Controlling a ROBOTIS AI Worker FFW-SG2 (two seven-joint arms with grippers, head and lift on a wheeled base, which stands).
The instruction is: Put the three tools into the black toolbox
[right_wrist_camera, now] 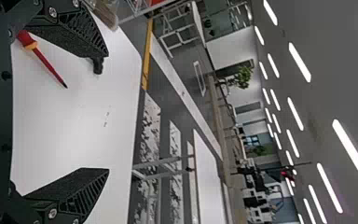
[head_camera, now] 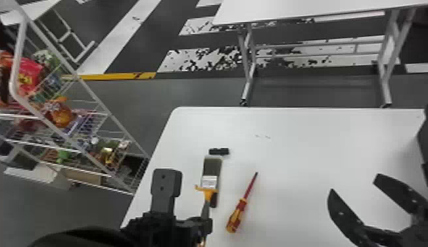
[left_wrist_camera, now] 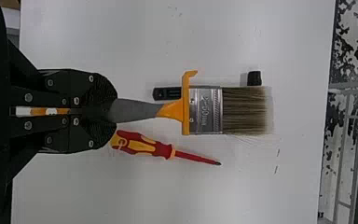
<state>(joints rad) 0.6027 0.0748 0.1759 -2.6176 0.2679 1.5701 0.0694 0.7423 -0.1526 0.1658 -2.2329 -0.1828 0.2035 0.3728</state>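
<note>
Toward the left edge of the counter (head_camera: 163, 151), left gripper (left_wrist_camera: 113, 111) grasps the brush (left_wrist_camera: 205, 111) by its stiff handle (left_wrist_camera: 140, 110); bristles (left_wrist_camera: 244, 112) are probably soft. Right gripper (head_camera: 355, 184) has fingers released.

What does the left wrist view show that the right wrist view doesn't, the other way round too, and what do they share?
Left wrist view: the left claw shut on the paintbrush by its handle, and a black handle on the table.
Right wrist view: the right claw, open, plus ceiling lights and a green plant.
Both: the table, the red and yellow screwdriver and the paintbrush's bristles.
</note>
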